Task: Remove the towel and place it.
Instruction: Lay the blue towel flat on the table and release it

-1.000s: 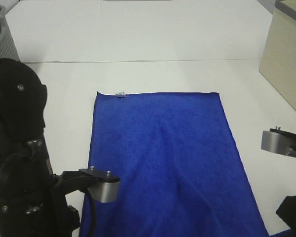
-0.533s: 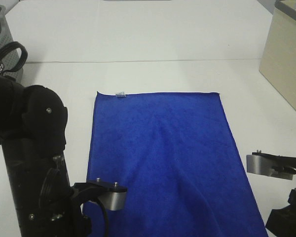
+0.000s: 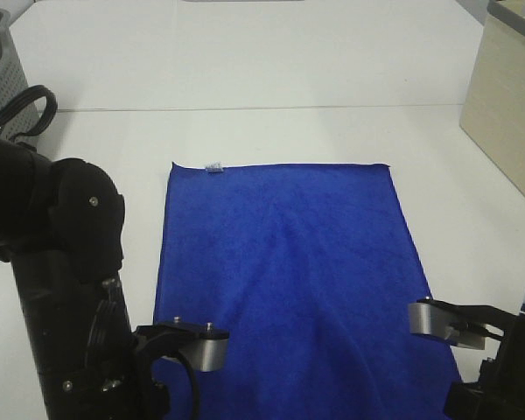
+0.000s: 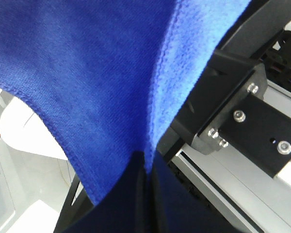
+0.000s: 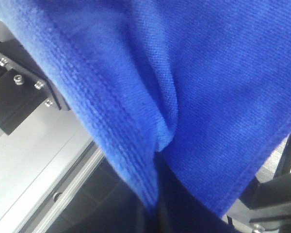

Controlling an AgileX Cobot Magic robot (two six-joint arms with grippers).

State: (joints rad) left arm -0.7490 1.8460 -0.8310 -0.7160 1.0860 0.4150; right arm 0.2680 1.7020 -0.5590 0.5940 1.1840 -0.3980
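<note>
Blue towel [image 3: 284, 262], lower-frame edge pinched by left tool [image 4: 144, 170] and right tool [image 5: 157, 160]: best lifted evenly, cloth taut.

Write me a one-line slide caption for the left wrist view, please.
Left-arm fingers clamped on the stitched hem of the plush blue towel.

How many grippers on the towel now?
2. The left gripper pinches the towel at its near-left hem; the right gripper pinches its near-right hem. Both grips fall outside the exterior view.
</note>
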